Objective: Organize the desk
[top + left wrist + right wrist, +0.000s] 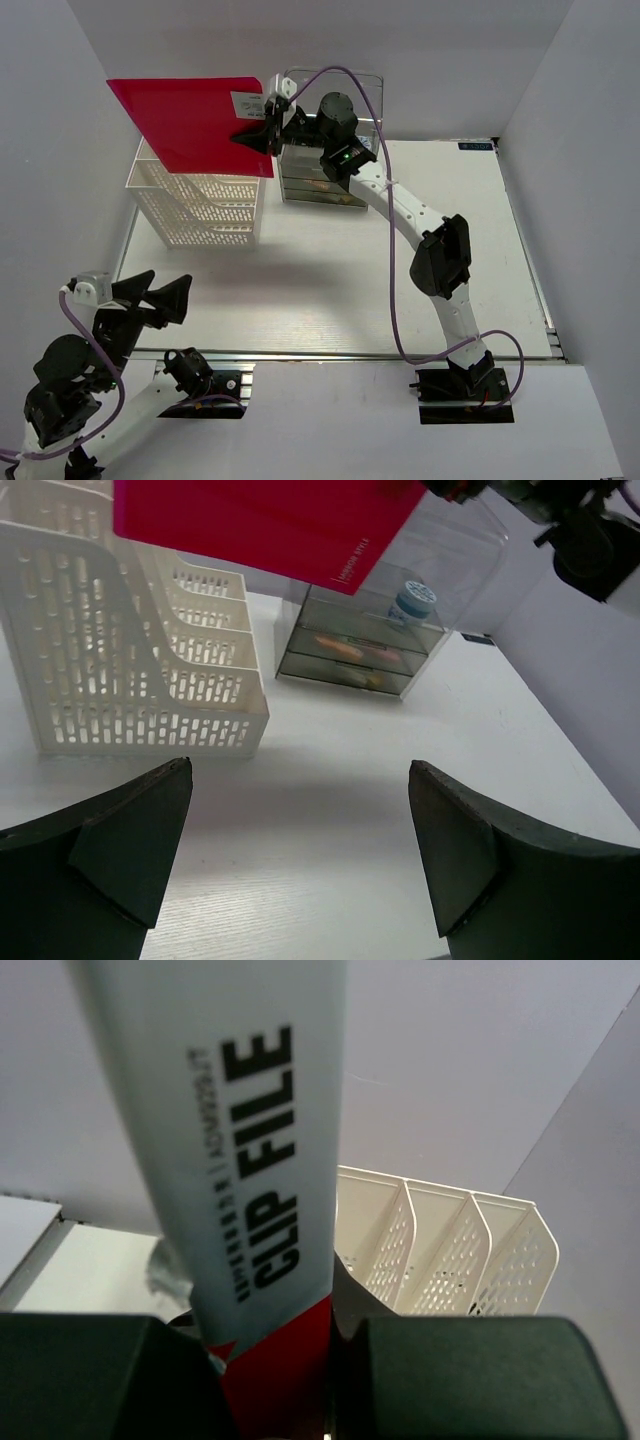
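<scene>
A red clip file (pixel 195 122) with a white label hangs in the air above the white mesh file rack (pixel 200 205) at the back left of the desk (pixel 340 270). My right gripper (pixel 262 128) is shut on the file's right edge. In the right wrist view the file (pixel 280 1360) stands up between the fingers, its "CLIP FILE" label facing the camera, with the rack (pixel 450 1250) below and beyond it. My left gripper (pixel 160 293) hovers open over the desk's front left; in its wrist view only bare desk (pixel 300 860) lies between the fingers.
A clear plastic drawer box (pixel 330 150) stands at the back middle, right of the rack, with small items in its drawers and a blue-lidded jar (pixel 412 600) on top. White walls close in the left, back and right. A metal rail (pixel 350 356) runs along the front edge.
</scene>
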